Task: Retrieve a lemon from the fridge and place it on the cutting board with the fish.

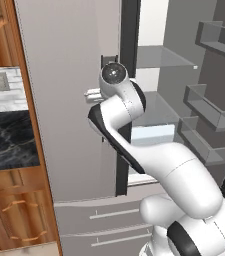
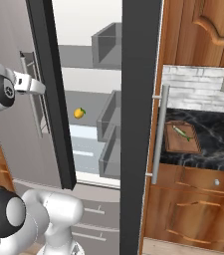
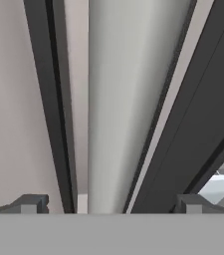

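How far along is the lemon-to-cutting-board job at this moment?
Done: the fridge stands open, its right door swung wide, shelves showing. In hand: the gripper, jaws open and holding nothing, sits right at the left door's handle. Left: the lemon lies on a fridge shelf, ungrasped; it must be picked and carried to the cutting board on the counter, where the fish lies.

The arm is made of fat, smooth white tubes. Dark grey bands are seen at the bends between them. A round grey cap with a shiny middle is set on 1 joint. In the right base view, a black ring is wrapped around a round white joint.
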